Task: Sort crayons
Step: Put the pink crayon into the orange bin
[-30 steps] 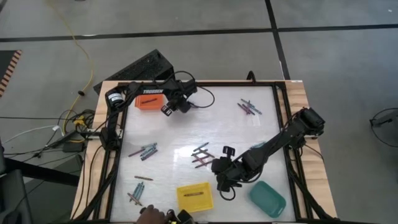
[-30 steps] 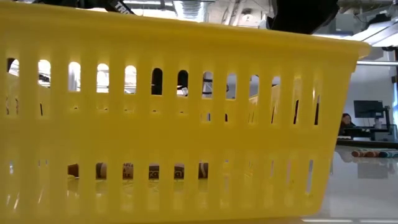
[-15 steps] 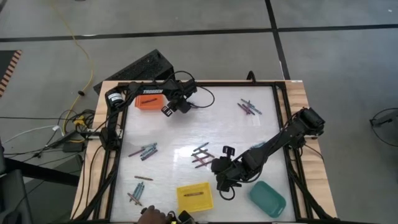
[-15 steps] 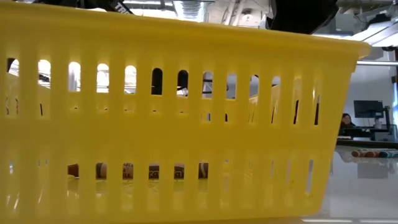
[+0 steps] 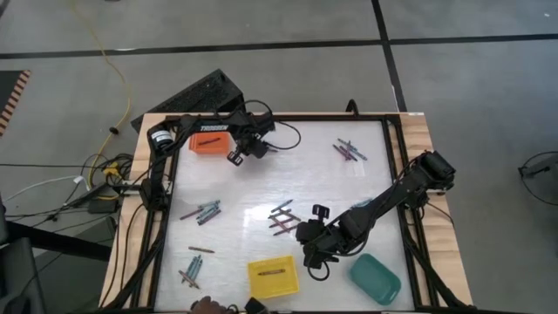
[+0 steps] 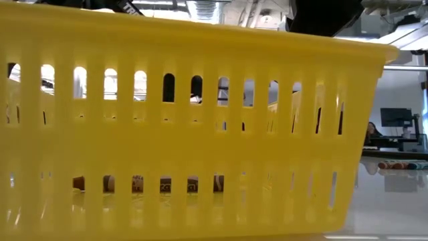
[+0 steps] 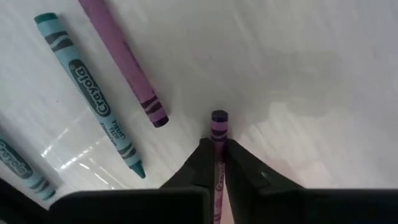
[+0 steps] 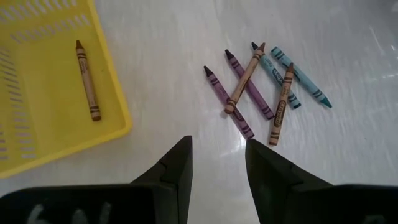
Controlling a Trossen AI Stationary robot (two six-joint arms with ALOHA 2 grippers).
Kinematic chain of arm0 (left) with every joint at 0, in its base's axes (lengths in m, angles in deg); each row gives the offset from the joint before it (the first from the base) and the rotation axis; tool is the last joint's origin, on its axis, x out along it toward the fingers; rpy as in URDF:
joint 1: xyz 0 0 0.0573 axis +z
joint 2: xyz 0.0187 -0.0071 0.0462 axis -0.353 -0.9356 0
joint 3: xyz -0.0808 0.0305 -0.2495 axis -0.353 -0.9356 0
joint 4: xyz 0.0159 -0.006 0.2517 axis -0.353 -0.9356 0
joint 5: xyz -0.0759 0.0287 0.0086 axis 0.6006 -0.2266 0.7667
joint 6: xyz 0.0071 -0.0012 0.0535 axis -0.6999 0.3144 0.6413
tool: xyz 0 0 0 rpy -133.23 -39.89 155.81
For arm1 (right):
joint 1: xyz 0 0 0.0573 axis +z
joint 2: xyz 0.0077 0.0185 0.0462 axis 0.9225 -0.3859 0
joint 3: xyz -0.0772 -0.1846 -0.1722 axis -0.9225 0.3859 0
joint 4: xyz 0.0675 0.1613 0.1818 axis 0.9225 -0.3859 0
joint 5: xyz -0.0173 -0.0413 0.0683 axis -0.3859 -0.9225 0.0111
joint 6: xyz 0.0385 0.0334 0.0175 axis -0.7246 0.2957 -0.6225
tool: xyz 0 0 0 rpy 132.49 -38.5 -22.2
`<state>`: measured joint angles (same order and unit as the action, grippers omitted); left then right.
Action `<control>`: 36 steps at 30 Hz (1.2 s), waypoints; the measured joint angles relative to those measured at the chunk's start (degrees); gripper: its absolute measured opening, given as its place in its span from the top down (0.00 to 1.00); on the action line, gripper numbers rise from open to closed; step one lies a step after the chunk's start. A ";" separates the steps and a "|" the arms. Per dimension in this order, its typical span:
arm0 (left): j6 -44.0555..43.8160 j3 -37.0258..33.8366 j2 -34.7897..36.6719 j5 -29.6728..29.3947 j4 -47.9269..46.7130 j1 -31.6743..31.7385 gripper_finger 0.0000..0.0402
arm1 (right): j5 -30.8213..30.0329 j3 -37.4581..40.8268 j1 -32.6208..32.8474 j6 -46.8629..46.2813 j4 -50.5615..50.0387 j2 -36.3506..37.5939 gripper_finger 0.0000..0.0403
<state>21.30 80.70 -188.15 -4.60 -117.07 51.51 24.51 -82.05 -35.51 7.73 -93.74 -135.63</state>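
- Some crayons (image 5: 202, 212) lie on the left side of the white surface (image 5: 261, 183). A few more (image 5: 193, 262) lie near the front left corner.
- An orange tray (image 5: 193, 144) sits at the back left. One crayon (image 5: 207, 140) lies inside it.
- The left hand (image 5: 235, 155) is just beside the orange tray, on its right.
- In the left wrist view, the left hand (image 7: 217, 146) is closed tight on a purple crayon (image 7: 218, 124). The end of this crayon sticks out past the fingers.
- Near it on the surface lie a teal crayon (image 7: 93, 93) and another purple crayon (image 7: 124, 62).
- A yellow tray (image 5: 253, 270) sits at the front, near the middle. One brown crayon (image 5: 271, 274) lies inside it.
- In the low view, the yellow tray (image 6: 167, 134) fills almost the whole picture.
- A small pile of crayons (image 5: 282, 218) lies in the middle of the surface. It has purple, brown and teal ones, and some cross over each other.
- The right hand (image 5: 314, 262) is low between the yellow tray and a teal tray (image 5: 375, 276).
- In the right wrist view, the right hand (image 8: 217, 146) has its fingers apart with nothing between them. The yellow tray (image 8: 118, 106) and the pile (image 8: 245, 78) show beyond it.
- More crayons (image 5: 350, 151) lie at the back right.
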 joint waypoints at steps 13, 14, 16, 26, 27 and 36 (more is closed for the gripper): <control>-1.32 1.75 3.94 -4.62 -4.03 -4.92 1.00 | 0.01 -0.02 0.15 -0.01 0.25 0.00 0.65; -1.24 1.75 4.56 -4.91 -3.63 -5.31 1.00 | -0.01 -0.02 0.26 0.00 0.38 0.00 0.65; -1.26 1.75 6.07 -6.26 -3.68 -5.93 1.00 | -0.01 -0.02 0.49 0.00 0.46 0.00 0.65; -6.93 1.75 15.68 -10.94 -4.12 -4.27 1.00 | -0.12 -0.02 1.49 -0.02 0.57 0.00 0.65; -7.96 1.75 16.47 -10.68 -4.45 -3.47 1.00 | -0.14 -0.02 1.62 -0.02 0.60 0.00 0.65; -17.27 1.75 19.17 -2.35 -10.76 8.47 1.00 | -0.12 -0.02 2.36 -0.23 0.96 0.00 0.65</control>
<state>4.03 82.45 -168.98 -6.94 -127.83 59.98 24.39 -82.07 -33.15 7.50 -92.77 -135.63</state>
